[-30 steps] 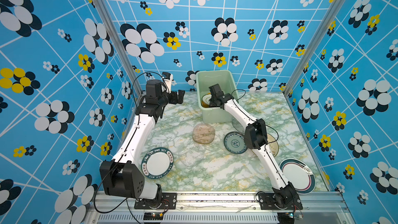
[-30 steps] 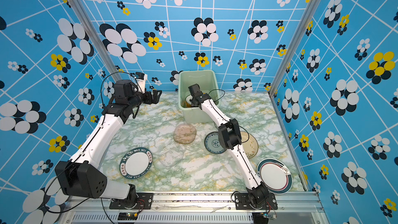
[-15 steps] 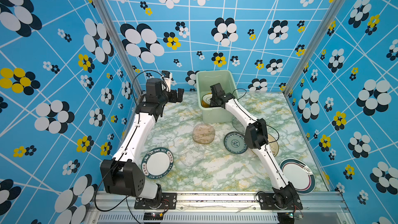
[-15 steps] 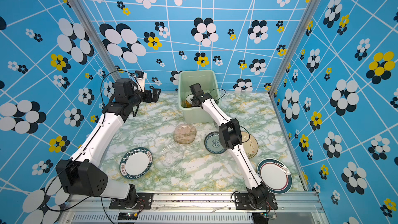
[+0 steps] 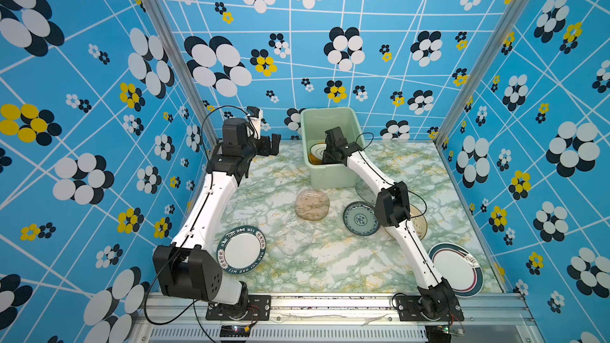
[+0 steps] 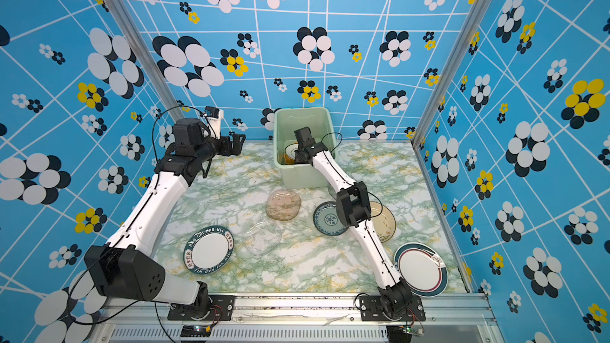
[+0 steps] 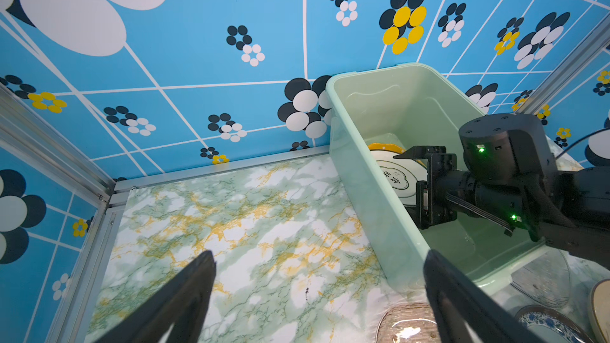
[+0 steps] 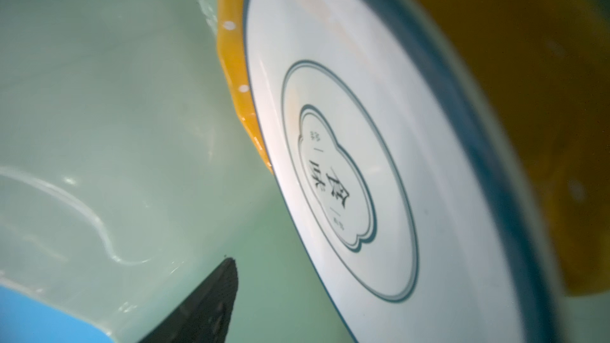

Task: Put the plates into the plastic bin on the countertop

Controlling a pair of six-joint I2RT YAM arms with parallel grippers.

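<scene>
The mint-green plastic bin stands at the back of the countertop. Inside it a white dark-rimmed plate leans on a yellow dotted plate. My right gripper reaches into the bin, open. Only one of its fingers shows, apart from the white plate's rim; the other is hidden behind the plate. My left gripper hovers open and empty left of the bin.
On the countertop lie a white lettered-rim plate, a clear glass plate, a brown glass plate, a blue-patterned plate, a cream plate under my right arm, a white striped-rim plate and a greyish glass plate beside the bin.
My right gripper's jaws have spread wider inside the bin. Both arms have hardly moved.
</scene>
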